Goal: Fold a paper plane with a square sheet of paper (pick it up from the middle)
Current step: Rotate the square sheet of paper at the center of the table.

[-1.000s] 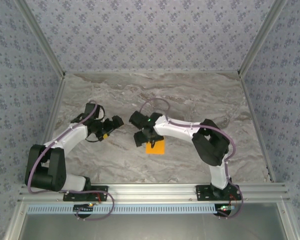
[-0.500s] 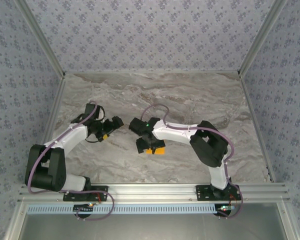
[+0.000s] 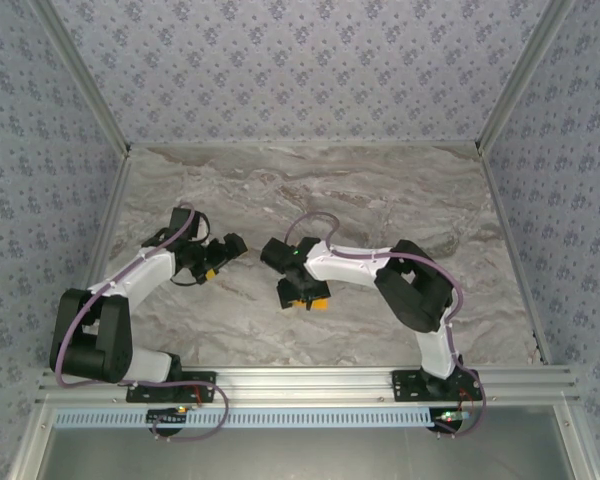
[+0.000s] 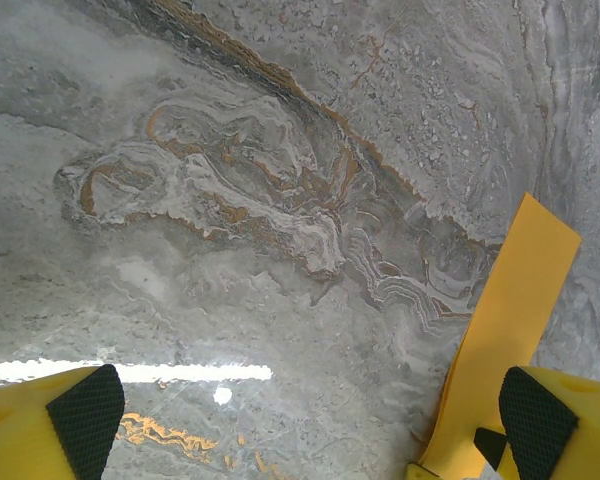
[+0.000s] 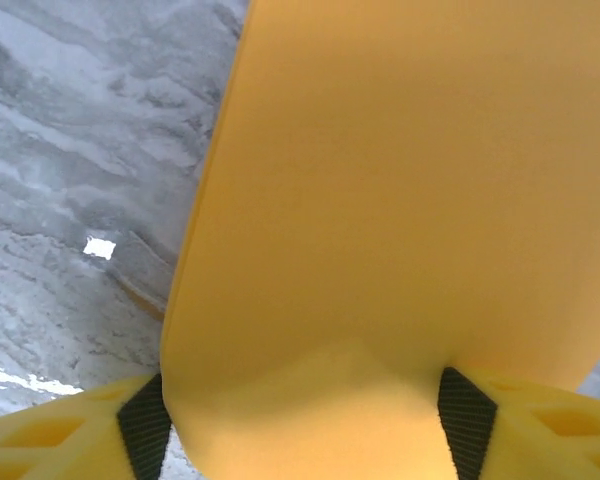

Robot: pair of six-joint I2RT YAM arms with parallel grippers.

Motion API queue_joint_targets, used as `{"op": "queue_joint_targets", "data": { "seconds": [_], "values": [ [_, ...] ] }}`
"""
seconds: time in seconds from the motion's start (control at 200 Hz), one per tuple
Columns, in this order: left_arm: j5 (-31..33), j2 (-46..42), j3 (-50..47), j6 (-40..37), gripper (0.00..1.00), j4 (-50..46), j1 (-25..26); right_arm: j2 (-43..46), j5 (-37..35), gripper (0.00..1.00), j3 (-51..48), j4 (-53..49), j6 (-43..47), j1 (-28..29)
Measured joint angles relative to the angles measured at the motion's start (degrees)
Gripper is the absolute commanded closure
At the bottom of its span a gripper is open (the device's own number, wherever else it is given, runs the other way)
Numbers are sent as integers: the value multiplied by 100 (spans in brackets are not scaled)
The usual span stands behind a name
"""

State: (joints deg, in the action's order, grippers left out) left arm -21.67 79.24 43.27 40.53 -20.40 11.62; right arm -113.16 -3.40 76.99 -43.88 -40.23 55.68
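Observation:
The square sheet of paper (image 3: 319, 299) is plain bright orange and lies on the marble table near the middle, mostly under my right gripper (image 3: 298, 292). In the right wrist view the paper (image 5: 400, 180) bows up between the two pads. Its left edge sits against the left pad (image 5: 145, 432), and the right gripper (image 5: 305, 428) is still partly open around it. My left gripper (image 3: 225, 252) hovers to the left of the sheet, apart from it. It is open (image 4: 305, 415), with bare marble between its fingers.
A yellow strip (image 4: 508, 320) sticks out beside the left gripper's right finger (image 4: 540, 425). The marble table (image 3: 380, 190) is bare at the back and right. Patterned walls and metal posts (image 3: 80, 75) close it in, and a rail (image 3: 310, 378) runs along the near edge.
My right gripper has shifted slightly down and right onto the sheet and now covers more of it. The left arm has not moved.

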Motion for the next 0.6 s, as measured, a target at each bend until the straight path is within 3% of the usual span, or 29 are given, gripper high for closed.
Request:
{"op": "queue_joint_targets", "data": {
  "seconds": [0.6],
  "values": [
    [-22, 0, -57, 0, 1, 13, -2, 660, 1075, 18, -918, 1012, 435, -507]
  ]
}}
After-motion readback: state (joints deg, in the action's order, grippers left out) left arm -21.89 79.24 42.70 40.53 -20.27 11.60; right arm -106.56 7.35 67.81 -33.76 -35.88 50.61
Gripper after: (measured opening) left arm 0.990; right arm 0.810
